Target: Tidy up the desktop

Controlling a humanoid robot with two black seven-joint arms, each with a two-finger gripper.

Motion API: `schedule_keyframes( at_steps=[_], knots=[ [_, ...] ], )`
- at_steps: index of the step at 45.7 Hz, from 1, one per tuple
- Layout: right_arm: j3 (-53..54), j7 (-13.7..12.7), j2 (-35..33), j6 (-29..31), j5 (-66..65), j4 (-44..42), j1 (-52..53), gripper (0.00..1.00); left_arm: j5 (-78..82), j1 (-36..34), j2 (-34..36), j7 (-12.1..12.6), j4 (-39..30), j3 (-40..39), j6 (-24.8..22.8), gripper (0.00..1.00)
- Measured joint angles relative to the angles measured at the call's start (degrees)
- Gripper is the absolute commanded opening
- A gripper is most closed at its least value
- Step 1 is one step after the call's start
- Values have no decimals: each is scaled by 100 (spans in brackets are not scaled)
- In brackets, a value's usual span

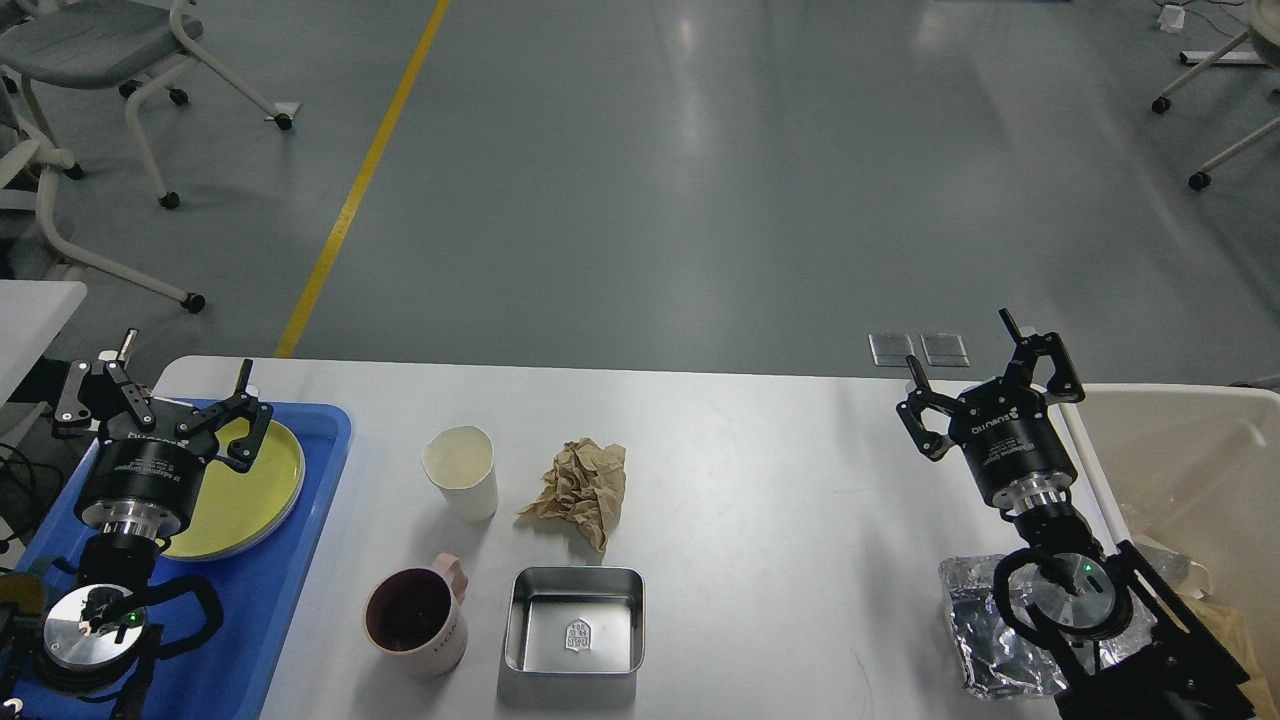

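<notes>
You can read "ROBOTIQ" on the right gripper [975, 375]; the tin [574, 620] carries an unreadable stamped mark.

On the counter [760, 470] a tray [300, 580] holding a plate [250, 490] is set at the left, a bin [1190, 470] at the right. A cup [461, 472] and crumpled paper [583, 488] are placed mid-counter; a mug [415, 612] and tin [574, 620] are set nearer, foil [975, 640] at the right

Both black arms raised, left hand [170, 385] and right hand [975, 365] empty, fingers spread apart.
</notes>
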Motion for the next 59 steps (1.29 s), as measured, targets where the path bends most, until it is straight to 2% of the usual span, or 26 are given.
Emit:
schedule_keyframes(
  at_steps=[20, 28, 59],
  knots=[
    [-1, 17, -23, 128, -1, 23, -30, 100, 4, -40, -17, -3, 0, 9, 64, 97],
    [-2, 18, -32, 154, -1, 23, -41, 100, 2, -28, -16, 96, 0, 24, 77, 97],
    [2, 35, -37, 282, -5, -1, -43, 100, 9, -46, 35, 213, -1, 58, 80, 97]
  ],
)
